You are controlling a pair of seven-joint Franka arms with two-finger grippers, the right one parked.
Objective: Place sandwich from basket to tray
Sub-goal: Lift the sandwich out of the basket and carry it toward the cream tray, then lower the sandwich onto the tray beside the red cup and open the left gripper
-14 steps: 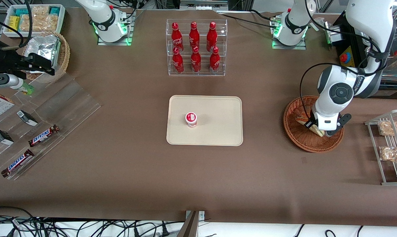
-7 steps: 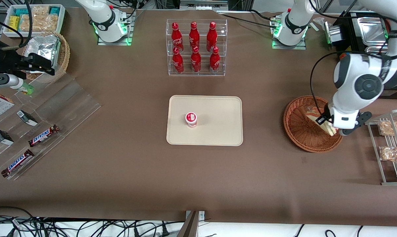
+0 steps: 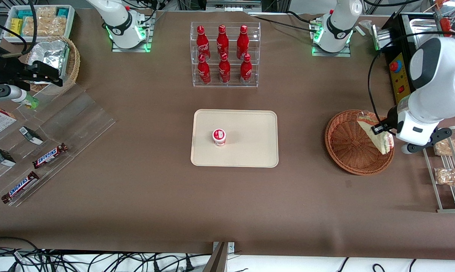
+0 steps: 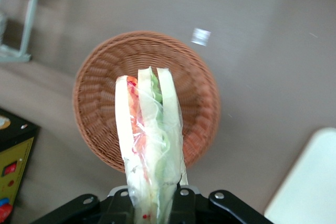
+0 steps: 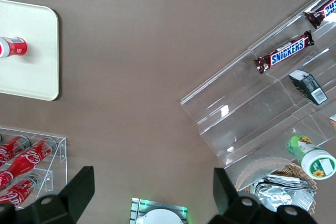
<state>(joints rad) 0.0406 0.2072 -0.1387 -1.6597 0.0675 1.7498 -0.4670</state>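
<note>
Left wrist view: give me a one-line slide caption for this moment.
Gripper shut on the wrapped sandwich, held above the empty wicker basket, tray corner in sight.

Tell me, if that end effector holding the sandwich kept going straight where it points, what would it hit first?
Probably the basket: the end effector, shut on the sandwich, points down at it.
</note>
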